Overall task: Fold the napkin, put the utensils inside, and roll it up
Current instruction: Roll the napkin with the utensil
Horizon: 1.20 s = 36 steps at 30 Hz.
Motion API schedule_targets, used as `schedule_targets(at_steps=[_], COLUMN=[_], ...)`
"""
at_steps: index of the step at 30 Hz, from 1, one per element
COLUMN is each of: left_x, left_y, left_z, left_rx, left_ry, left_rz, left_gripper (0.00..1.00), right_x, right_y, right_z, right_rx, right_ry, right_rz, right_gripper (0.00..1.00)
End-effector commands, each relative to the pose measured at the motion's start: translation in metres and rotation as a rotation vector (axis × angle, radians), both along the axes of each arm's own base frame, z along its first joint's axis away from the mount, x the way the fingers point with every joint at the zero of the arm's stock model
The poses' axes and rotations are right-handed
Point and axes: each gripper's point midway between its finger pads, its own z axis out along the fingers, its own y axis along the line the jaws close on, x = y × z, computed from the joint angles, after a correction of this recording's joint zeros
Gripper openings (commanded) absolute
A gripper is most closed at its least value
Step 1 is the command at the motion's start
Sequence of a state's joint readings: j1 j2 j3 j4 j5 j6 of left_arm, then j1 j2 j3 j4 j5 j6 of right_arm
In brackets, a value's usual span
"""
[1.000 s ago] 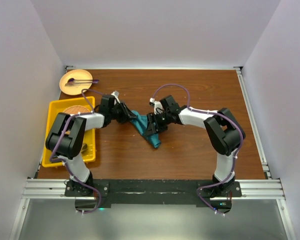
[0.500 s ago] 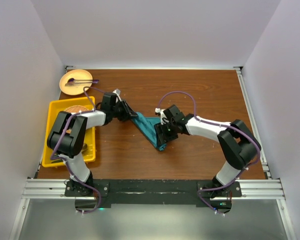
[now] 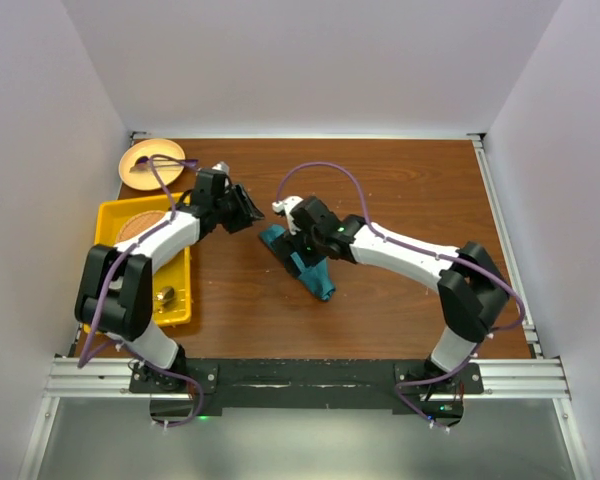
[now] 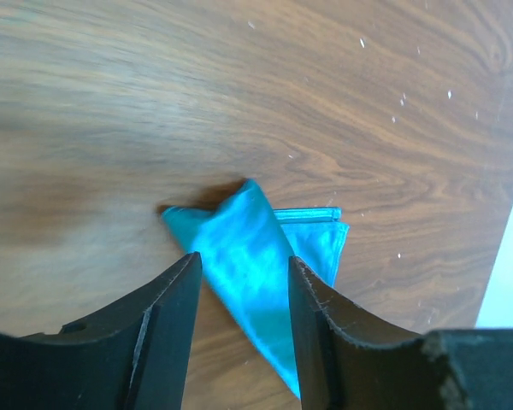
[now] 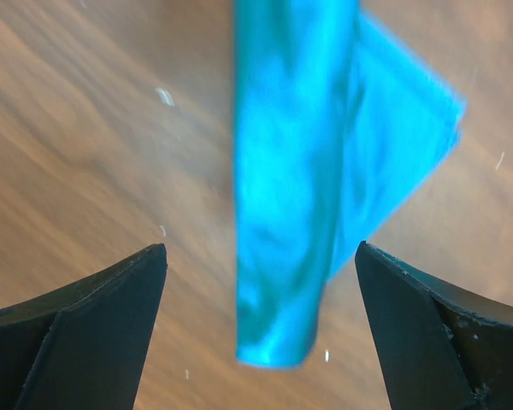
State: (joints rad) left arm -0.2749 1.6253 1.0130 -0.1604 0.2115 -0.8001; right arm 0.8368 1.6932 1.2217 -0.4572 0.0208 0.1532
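Napkin (image 3: pixel 302 262): teal cloth, folded into a narrow layered strip, lying on the tabletop (image 3: pixel 420 180) just left of frame centre, running diagonally from upper left to lower right. Left wrist view: napkin (image 4: pixel 255 269) shows a pointed corner towards the top and stacked hemmed edges on the right. Right wrist view: napkin (image 5: pixel 295 196) appears as a long band with a wider layer sticking out at upper right; image slightly blurred.

Right claw (image 3: pixel 294 240): directly over the middle of the napkin. Right claw (image 5: pixel 261 249) fingers spread wide, released, cloth visible in the gap; contact cannot be told.

Left claw (image 3: pixel 242 212): up and left of the napkin, apart from it. Left claw (image 4: pixel 244 263) parted, gripping nothing.

Left edge: yellow tray (image 3: pixel 105 215); round tan plate (image 3: pixel 140 158) in the upper left corner
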Motion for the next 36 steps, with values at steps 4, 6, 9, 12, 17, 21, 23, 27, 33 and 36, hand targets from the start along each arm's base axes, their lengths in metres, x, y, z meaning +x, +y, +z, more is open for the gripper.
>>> schedule_targets(at_steps=[4,6,9,12,17,21,23,27,33,36], left_x=[-0.019,-0.024,-0.026,-0.025,-0.027,-0.029,-0.030,-0.029,-0.032,-0.035], left_y=[0.048,0.051,0.052,0.049,0.044,0.043,0.043,0.040,0.024,0.013], left_z=[0.010,0.011,0.010,0.010,0.003,0.000,-0.001,-0.001,-0.005,-0.005], left_rx=[0.077,0.071,0.070,0.058,0.032,0.033,0.033,0.023,-0.040,-0.090], left_ry=[0.011,-0.003,-0.005,-0.010,0.006,0.013,0.012,0.006,0.004,-0.014], left_rz=[0.140,0.147,0.145,0.133,0.117,0.106,0.103,0.092,0.008,-0.053], left_gripper=[0.51,0.51,0.51,0.51,0.50,0.50,0.50,0.50,0.52,0.58], right_x=[0.031,0.034,0.034,0.038,0.038,0.037,0.037,0.028,0.030,0.027], right_y=[0.026,0.029,0.034,0.028,0.026,0.018,0.017,0.016,0.017,0.028], right_z=[-0.012,-0.013,-0.024,-0.037,-0.053,-0.074,-0.080,-0.093,-0.100,-0.094], right_rx=[-0.223,-0.262,-0.296,-0.341,-0.346,-0.297,-0.246,-0.215,-0.062,0.060], right_ry=[-0.186,-0.225,-0.251,-0.255,-0.246,-0.158,-0.108,-0.041,0.085,0.178], right_rz=[0.011,0.000,-0.001,-0.010,-0.001,-0.003,0.000,0.021,-0.018,-0.014], right_gripper=[0.97,0.95,0.91,0.87,0.80,0.74,0.68,0.51,0.24,0.16])
